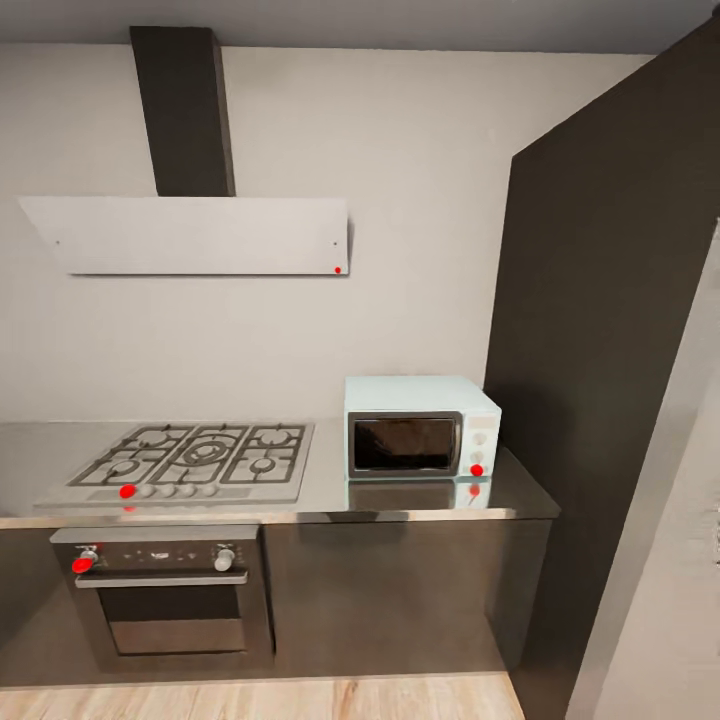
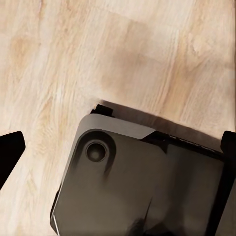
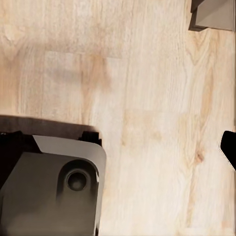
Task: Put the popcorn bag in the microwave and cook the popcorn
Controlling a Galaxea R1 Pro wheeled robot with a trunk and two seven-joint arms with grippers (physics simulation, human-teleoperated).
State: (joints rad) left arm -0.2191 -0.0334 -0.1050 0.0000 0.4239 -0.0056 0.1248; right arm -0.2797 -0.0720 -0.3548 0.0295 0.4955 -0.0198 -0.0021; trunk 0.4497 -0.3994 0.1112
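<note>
You are at the approach step: the robot faces the kitchen wall and the popcorn bag is not yet found, so your next move is probably to search along the countertop [image 1: 320, 500] for it.

From left to right in the head view: the gas hob [image 1: 195, 460] at 9 o'clock with the oven [image 1: 170, 600] under it, then the microwave [image 1: 420, 428] at about 4 o'clock, door closed, standing on the countertop.

Both wrist cameras look down at the wood floor [image 2: 73, 59] and the robot base [image 2: 142, 187]. The left gripper [image 2: 118, 147] has its fingers wide apart; for the right gripper I cannot tell. The microwave is far from both.
</note>
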